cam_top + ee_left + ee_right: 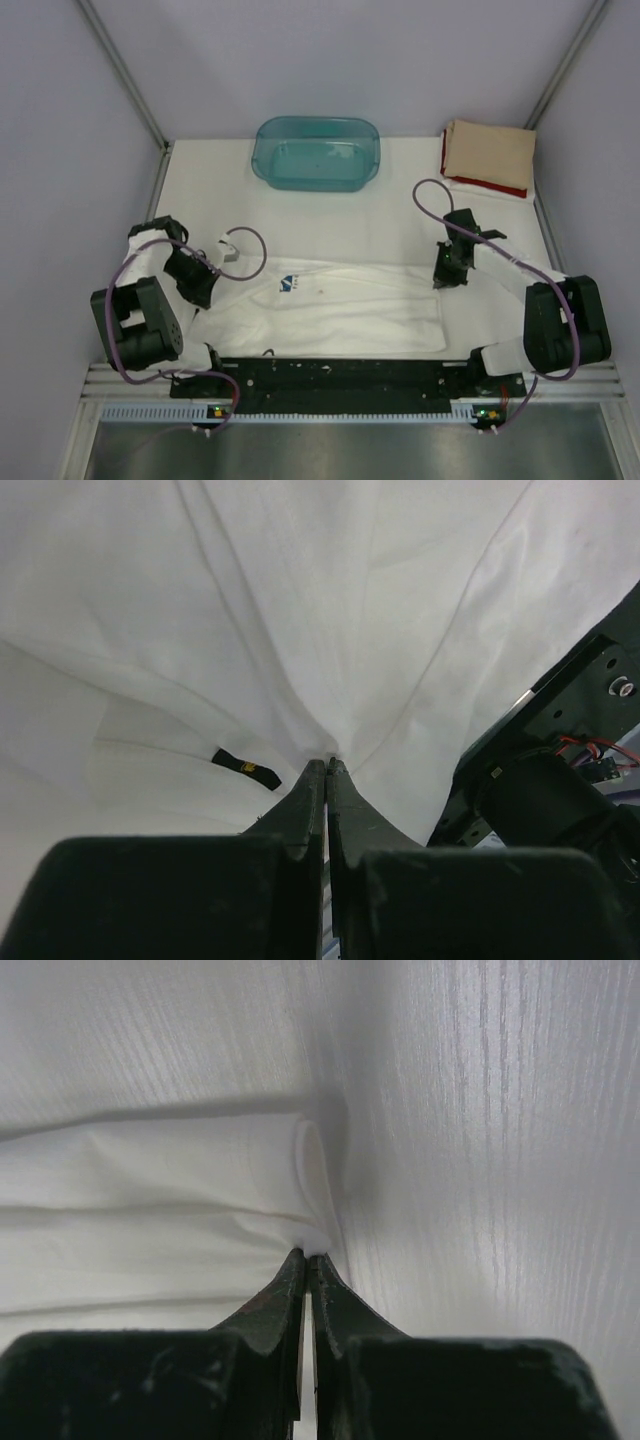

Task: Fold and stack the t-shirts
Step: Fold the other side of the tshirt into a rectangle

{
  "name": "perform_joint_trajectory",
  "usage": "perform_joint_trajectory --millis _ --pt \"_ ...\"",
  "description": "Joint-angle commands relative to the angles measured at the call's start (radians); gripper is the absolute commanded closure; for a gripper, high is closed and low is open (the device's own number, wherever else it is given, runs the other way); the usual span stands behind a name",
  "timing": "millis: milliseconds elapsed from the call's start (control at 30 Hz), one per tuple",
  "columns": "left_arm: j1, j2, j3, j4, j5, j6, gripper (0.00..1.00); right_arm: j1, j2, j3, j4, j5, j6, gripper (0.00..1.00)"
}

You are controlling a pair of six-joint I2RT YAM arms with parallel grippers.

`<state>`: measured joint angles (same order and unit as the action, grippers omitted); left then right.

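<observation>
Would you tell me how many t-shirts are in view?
3: a white t-shirt spread at the near side; a folded tan t-shirt on a red t-shirt at the far right corner. Others may hide beneath.

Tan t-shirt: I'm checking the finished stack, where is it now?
Top view: the tan t-shirt lies folded at the far right corner of the table, atop the red t-shirt, right of the teal tub.

White t-shirt [330, 305], plain save a small blue print [287, 285] and a black tag [246, 769] marked yellow. Tan t-shirt [488, 150]. Red t-shirt [495, 188]. Translucent teal tub [315, 180]. White tabletop [400, 215], finely grained in pale stripes. Purple cables [416, 200] on black arms [140, 320].
</observation>
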<state>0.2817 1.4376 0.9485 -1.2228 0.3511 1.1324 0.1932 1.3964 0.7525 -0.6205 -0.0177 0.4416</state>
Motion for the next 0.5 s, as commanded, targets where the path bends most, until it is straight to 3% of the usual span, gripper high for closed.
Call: perform_joint_trajectory --millis 0,100,300,467 --pt "0.007 0.035 -0.025 0.045 -0.017 0.032 1.00 -0.005 -0.005 -0.002 0.011 0.068 0.000 1.00" --pt "0.016 0.031 -0.008 0.005 0.005 0.043 1.00 -0.006 -0.016 -0.002 0.007 0.078 0.003 1.00" --pt "0.047 -0.077 0.177 -0.269 0.150 0.119 1.00 -0.006 -0.034 0.057 0.007 0.084 -0.010 1.00" --pt "0.047 -0.198 0.168 -0.313 0.149 0.115 1.00 -0.005 0.012 0.099 0.007 0.062 -0.035 1.00"
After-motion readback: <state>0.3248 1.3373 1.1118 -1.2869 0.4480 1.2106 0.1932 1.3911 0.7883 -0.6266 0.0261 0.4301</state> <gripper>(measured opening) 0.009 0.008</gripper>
